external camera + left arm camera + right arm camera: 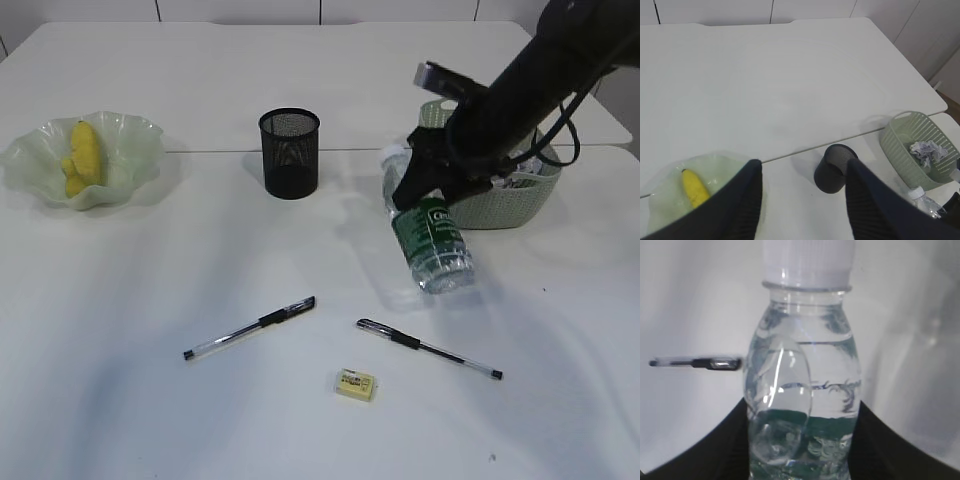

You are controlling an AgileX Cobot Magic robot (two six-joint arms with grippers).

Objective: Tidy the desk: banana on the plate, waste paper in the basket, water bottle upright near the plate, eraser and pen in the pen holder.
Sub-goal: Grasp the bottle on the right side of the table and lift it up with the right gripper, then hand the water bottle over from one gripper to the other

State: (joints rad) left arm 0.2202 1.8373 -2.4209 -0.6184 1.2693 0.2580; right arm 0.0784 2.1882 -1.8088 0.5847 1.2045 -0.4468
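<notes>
While right hand [425, 185] clamps water bottle [430, 235] mid-body, base swinging toward 6 o'clock: water-heavy, slick plastic; grip label band.

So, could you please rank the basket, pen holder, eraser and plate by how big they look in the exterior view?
1. plate, widest
2. basket, partly hidden by the arm, so it may match the plate
3. pen holder
4. eraser, clearly smallest though nearest the camera

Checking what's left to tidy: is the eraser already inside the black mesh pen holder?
No. The eraser lies on the desk near the front edge, well apart from the pen holder.
</notes>
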